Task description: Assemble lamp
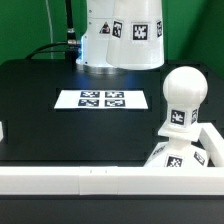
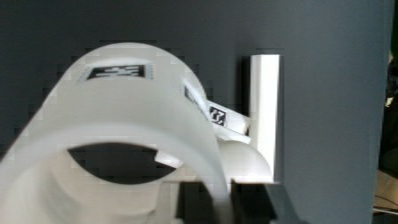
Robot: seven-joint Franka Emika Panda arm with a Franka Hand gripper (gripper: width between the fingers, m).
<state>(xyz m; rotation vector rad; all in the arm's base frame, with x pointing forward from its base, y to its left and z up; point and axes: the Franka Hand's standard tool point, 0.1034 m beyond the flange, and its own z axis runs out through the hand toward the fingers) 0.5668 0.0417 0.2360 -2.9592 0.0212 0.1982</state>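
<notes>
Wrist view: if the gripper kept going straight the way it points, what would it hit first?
Most likely the lamp shade. Its white curved wall sits directly ahead of the gripper and seems to reach in between the fingertips. Whether they touch it is unclear from this view.

No readable words or numbers appeared; only black-and-white square tags stood on the marker board [image 1: 101,98], the bulb [image 1: 182,97] and the shade [image 2: 125,120].
</notes>
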